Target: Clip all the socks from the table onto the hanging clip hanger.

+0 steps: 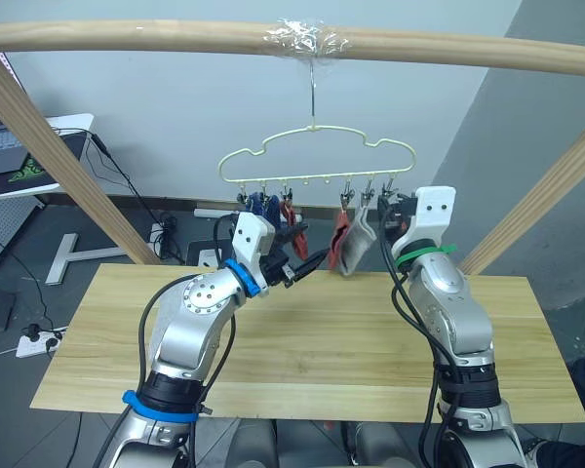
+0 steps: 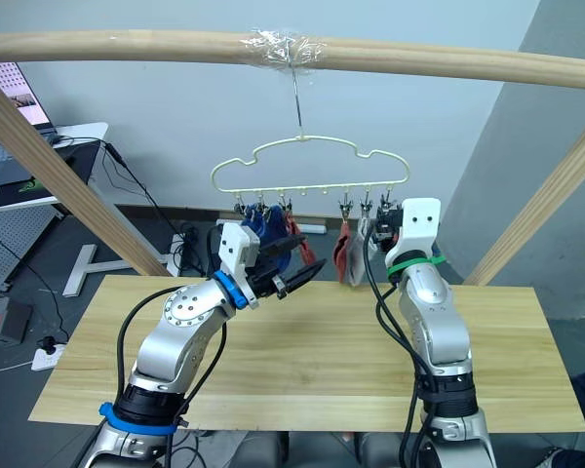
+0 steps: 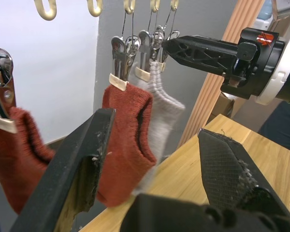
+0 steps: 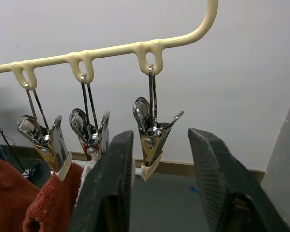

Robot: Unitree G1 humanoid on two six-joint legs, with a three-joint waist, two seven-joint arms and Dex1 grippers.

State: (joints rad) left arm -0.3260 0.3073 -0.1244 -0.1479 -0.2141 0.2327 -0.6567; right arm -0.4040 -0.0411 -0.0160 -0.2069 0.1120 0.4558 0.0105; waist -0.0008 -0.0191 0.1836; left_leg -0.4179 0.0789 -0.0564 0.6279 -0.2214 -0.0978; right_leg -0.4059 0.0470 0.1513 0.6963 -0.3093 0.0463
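1. Right gripper (image 4: pixel 157 186): fingers apart, bracketing the empty end clip (image 4: pixel 152 140), likely to squeeze it open.
2. Left gripper (image 3: pixel 150 159): spread, holding nothing, near the hung rust sock (image 3: pixel 125 140) and grey sock (image 3: pixel 165 108).
3. Clip hanger (image 1: pixel 317 161): carries socks above the table (image 1: pixel 312 341).
4. Right wrist view alone shows that clip empty.

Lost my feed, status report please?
Both grippers open, left beside the hung socks, right around an empty clip. Socks on the hanger; a grey sock still on the table. No obstruction.
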